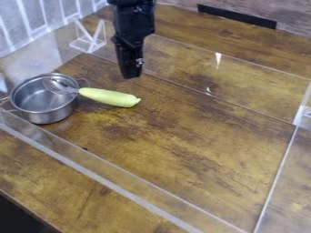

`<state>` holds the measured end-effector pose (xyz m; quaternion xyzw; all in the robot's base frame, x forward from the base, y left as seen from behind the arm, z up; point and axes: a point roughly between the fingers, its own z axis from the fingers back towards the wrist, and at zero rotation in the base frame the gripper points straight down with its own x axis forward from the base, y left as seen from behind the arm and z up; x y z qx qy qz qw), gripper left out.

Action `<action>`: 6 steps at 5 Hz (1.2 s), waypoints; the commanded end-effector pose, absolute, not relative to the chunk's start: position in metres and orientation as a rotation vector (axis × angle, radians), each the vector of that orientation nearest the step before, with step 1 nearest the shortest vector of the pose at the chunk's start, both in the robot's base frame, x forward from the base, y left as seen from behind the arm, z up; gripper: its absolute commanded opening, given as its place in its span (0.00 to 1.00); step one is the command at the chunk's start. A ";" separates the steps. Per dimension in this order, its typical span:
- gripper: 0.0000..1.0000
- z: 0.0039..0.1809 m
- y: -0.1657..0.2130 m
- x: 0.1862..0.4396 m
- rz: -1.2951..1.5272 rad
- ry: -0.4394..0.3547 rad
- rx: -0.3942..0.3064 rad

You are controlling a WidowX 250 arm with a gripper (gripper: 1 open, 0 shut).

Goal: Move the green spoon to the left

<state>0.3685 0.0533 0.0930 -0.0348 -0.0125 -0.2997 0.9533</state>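
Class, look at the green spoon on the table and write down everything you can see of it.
The green spoon has a thick, rounded yellow-green handle that looks like plastic. It leans on the steel pot, its length running left to right. Its left end meets the rim of the steel pot, and the shiny bowl seems to rest there, though it is hard to make out. Nothing holds it: the gripper hangs above and behind its right end, clear of it.

Readable text: none in this view.
Labels, brands, numbers, signs: none legible on any surface; the picture is too small and soft to show print.
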 end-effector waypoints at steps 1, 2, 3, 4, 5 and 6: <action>1.00 0.111 0.070 0.370 -0.611 -0.080 -0.054; 1.00 0.102 0.079 0.366 -0.627 -0.061 -0.075; 1.00 0.091 0.077 0.359 -0.689 -0.043 -0.096; 0.00 0.081 0.076 0.354 -0.744 -0.029 -0.116; 1.00 0.072 0.068 0.350 -0.726 -0.023 -0.134; 0.00 0.073 0.061 0.347 -0.696 -0.022 -0.137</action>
